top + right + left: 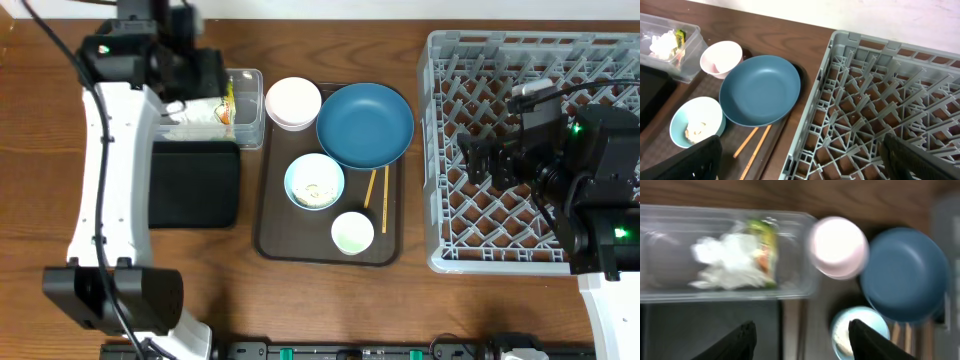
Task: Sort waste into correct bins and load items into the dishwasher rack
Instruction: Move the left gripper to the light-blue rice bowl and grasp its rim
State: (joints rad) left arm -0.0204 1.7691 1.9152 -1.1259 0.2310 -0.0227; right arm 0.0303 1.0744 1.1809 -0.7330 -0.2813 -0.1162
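1. The left claw, seen by its own wrist camera, is partly open with nothing between its dark fingers. It hangs above the clear tub. In the tub the crumpled tissue and the yellow-green wrapper lie touching each other. Judged from that, the dry waste is sorted. This view is blurred, so finer detail is lost.

2. The right claw, in its own wrist view, is spread wider and empty. It is poised over the left part of the dishwasher rack, whose pegs hold nothing. It faces the dishes, probably so that it can fetch one and bring it straight back.
   - The dark blue bowl lies closest to the rack.
   - The pink bowl sits at its far left.
   - The light blue bowl, with pale food grains in it, sits at its near left.
   - The chopsticks lie just near of the dark blue bowl.

3. Overhead, all the dishes are gathered on the brown serving tray in the middle, between the bins and the rack, so each arm has a short reach. The white cup stands at its near end. The black tray lies just near of the tub, with nothing visible in it, and is likely meant for the grains. The table is dark, wood-grained brown. A pale strip of wall runs along its far edge, and no more of the room shows.
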